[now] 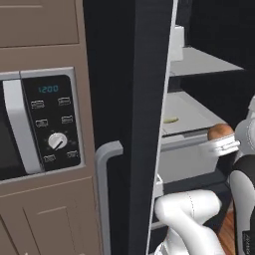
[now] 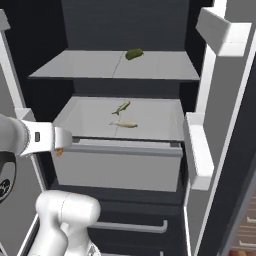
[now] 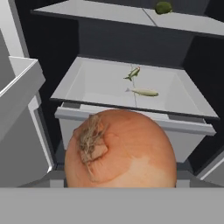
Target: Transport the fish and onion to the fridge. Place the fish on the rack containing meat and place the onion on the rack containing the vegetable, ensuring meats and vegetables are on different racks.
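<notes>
The fridge (image 2: 150, 30) stands open in front of me. A big orange-brown onion (image 3: 122, 148) bulges up close in the hand view and hides the fingertips; my gripper (image 1: 222, 140) is shut on the onion (image 1: 220, 131), low and in front of the middle rack's left front corner (image 2: 61, 148). The pale slender fish (image 3: 144, 92) lies on the middle rack (image 2: 160, 117), beside a darker greenish fish-shaped piece (image 3: 133, 73). The olive-green vegetable (image 2: 134, 53) sits at the back of the upper rack (image 2: 75, 67).
A brown cabinet with a built-in oven and dial (image 1: 57, 141) stands left of the fridge door (image 1: 144, 99), whose grey handle (image 1: 102, 164) sticks out. White door bins (image 2: 199, 150) line the right side. A drawer front (image 2: 117, 170) lies under the middle rack.
</notes>
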Available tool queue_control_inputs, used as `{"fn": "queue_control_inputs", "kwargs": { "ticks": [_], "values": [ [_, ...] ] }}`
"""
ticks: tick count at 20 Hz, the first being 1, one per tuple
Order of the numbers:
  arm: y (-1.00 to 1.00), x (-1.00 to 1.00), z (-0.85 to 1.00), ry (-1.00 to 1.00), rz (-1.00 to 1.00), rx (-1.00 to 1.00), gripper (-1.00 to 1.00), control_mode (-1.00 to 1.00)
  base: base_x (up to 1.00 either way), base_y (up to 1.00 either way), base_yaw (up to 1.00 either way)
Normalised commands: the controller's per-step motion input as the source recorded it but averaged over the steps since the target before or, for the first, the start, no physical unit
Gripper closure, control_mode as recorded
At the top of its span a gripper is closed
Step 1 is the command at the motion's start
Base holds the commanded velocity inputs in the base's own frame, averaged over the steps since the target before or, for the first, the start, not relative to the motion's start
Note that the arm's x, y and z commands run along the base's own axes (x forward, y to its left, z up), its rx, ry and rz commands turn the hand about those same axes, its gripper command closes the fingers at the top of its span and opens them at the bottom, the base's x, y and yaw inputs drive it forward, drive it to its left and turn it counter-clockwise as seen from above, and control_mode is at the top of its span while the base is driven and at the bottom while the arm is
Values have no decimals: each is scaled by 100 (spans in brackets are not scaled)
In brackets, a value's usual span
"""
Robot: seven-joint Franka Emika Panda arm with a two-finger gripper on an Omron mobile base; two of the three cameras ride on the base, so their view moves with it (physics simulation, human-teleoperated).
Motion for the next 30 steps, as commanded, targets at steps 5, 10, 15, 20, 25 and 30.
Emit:
{"fn": "queue_control_inputs", "kwargs": {
  "ticks": [5, 10, 15, 20, 25, 30],
  "values": [
    [0, 0, 0, 0, 0, 0, 100, 100, 42, -44, 11],
    [0, 0, 0, 0, 0, 0, 100, 100, 100, -26, 19],
    [0, 0, 0, 0, 0, 0, 100, 100, 79, -3, 21],
    [0, 9, 0, 0, 0, 0, 100, -100, 49, -1, 10],
    [-7, -1, 16, -1, 0, 2, 100, -100, 0, 0, 0],
    [-3, -27, 49, -14, 0, 0, 100, -100, 0, 0, 0]
  ]
}}
